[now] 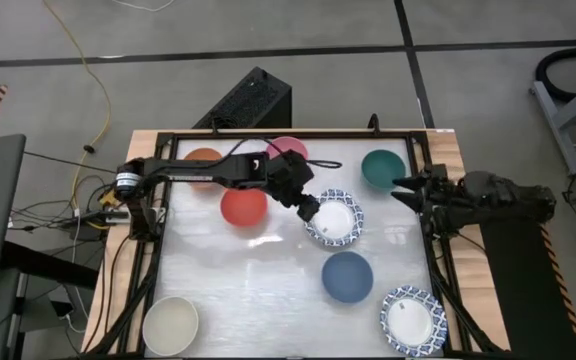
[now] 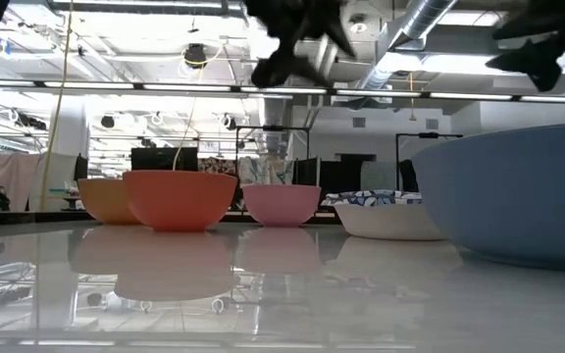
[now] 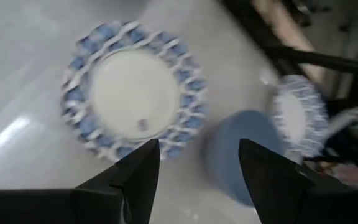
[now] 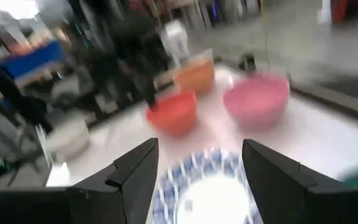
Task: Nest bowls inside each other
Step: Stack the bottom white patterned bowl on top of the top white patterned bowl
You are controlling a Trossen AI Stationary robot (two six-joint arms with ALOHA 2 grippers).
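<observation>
At the table's near edge I see a cream bowl point(image 1: 171, 324) and a patterned bowl point(image 1: 413, 320), with a blue bowl point(image 1: 347, 276) behind. My left gripper point(image 1: 306, 207), jaws apart and empty, hangs over the mid-table patterned bowl point(image 1: 336, 221). My right gripper point(image 1: 404, 190) moves open near the green bowl point(image 1: 382, 168).

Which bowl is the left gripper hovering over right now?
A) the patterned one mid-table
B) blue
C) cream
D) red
A: the left gripper hangs open at the edge of the middle patterned bowl, which shows in the upper left of its wrist view.
</observation>
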